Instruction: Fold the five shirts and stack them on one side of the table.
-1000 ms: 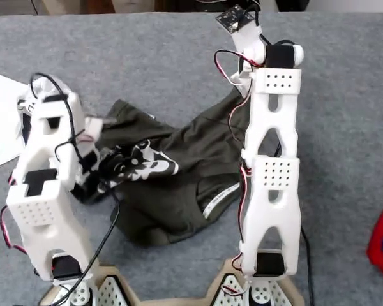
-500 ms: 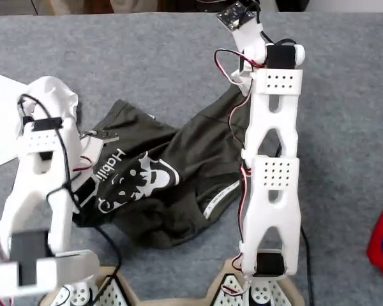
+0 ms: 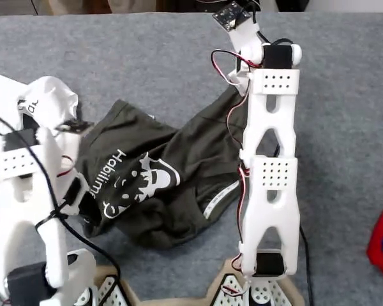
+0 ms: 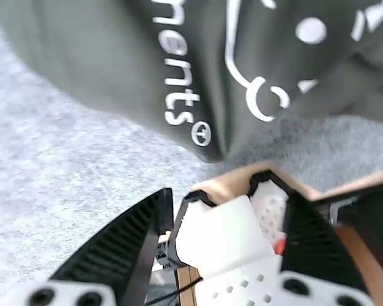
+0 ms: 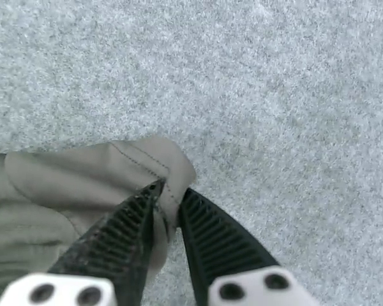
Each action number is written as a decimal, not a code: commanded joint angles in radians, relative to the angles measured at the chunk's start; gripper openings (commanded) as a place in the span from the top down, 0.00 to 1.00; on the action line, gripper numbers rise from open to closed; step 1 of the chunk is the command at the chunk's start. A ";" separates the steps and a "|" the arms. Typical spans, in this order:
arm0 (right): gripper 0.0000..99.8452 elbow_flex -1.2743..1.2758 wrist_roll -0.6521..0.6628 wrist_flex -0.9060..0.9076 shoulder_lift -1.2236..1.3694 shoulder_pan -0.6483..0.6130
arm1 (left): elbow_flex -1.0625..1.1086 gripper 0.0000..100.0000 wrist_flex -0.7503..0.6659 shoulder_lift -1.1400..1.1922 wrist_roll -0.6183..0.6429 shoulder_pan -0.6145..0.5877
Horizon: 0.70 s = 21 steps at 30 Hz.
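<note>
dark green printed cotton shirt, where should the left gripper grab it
Probably the far-left edge of the dark green shirt, coming in from the left: it lies flat and exposed, opposite the corner pinched by the right gripper.

Left arm [image 3: 25, 191] and right arm [image 3: 271, 191] are white perforated plastic with black servos and red cables; left end effector [image 4: 226, 194] and right end effector [image 5: 169, 191] are ribbed black.

Soft, even overhead light, no glare.
Just past the right gripper [image 5: 171, 190] the pinched olive shirt [image 5: 83, 172] throws only a faint shadow on the grey table [image 5: 274, 76]; ahead of the left gripper [image 4: 226, 201] its hem shades the table darker.
</note>
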 commanded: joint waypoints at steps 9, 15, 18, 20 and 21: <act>0.99 -0.048 -0.008 0.012 -0.005 -0.016 | -0.451 0.69 -0.224 0.213 0.328 0.097; 0.99 -0.048 -0.008 0.012 -0.005 -0.016 | -0.775 0.69 -0.230 0.659 0.516 0.253; 0.99 -0.048 -0.006 0.012 -0.005 -0.012 | -1.013 0.69 -0.230 0.868 0.595 0.284; 0.99 -0.048 -0.005 0.012 -0.005 -0.012 | -1.178 0.69 -0.230 0.992 0.658 0.290; 0.99 -0.048 -0.003 0.012 -0.005 -0.012 | -1.263 0.69 -0.230 1.052 0.689 0.295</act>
